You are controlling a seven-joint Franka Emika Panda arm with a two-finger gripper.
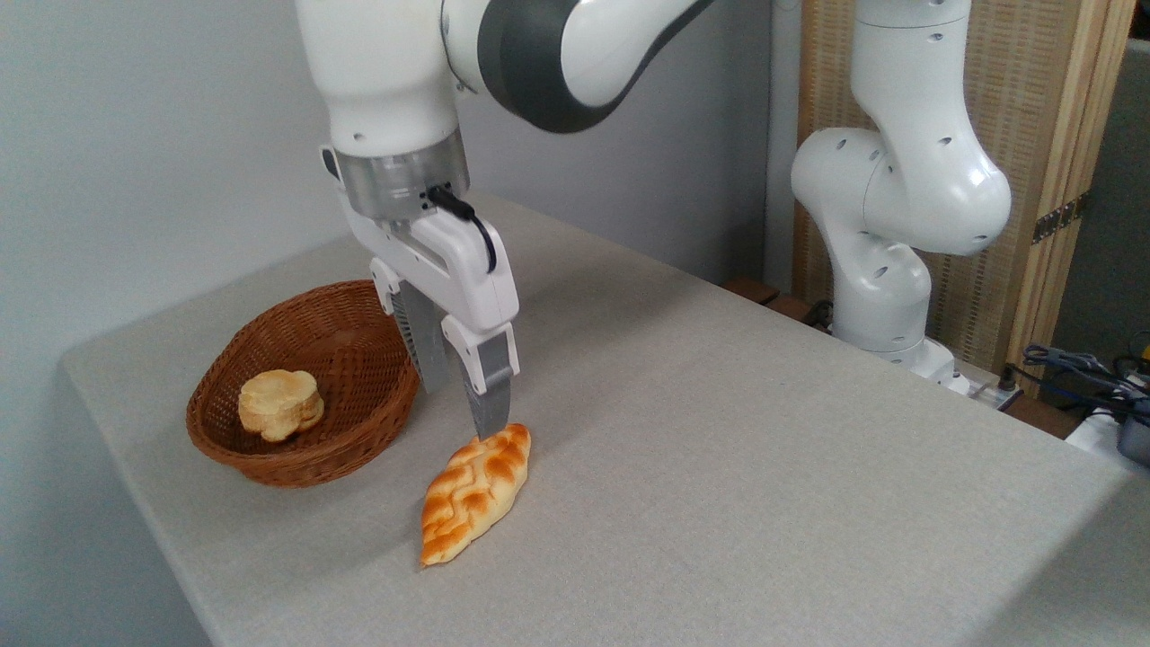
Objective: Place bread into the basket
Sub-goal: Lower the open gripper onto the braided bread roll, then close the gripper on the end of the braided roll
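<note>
Scanning left to right: one basket, one bun, one gripper, one bread, one table
basket (pixel 359 346): count 1, wicker, left on table (pixel 719 449), upright
bun (pixel 280 404): count 1, pale, already inside the basket, left half
gripper (pixel 463 409): count 1, fingers spread apart, holding nothing; near finger (pixel 490 395) tip still well above the bread, far finger between bread and basket rim
bread (pixel 476 492): count 1, braided loaf, flat on table just right of the basket, not in it, long axis diagonal
arm base (pixel 885 270): count 1, far right, well apart from the items
step: likely lining up for a grasp, bread not lifted yet
risk 1: grip may land near the pointed end, not the middle; loaf could pivot or slip out on lift
risk 2: glossy crust, tapering shape; fingers may squeeze it out sideways
risk 3: far finger close to basket rim; a low move could nudge the basket
risk 4: bun takes up floor space; loaf may land on it or hang over the rim
</note>
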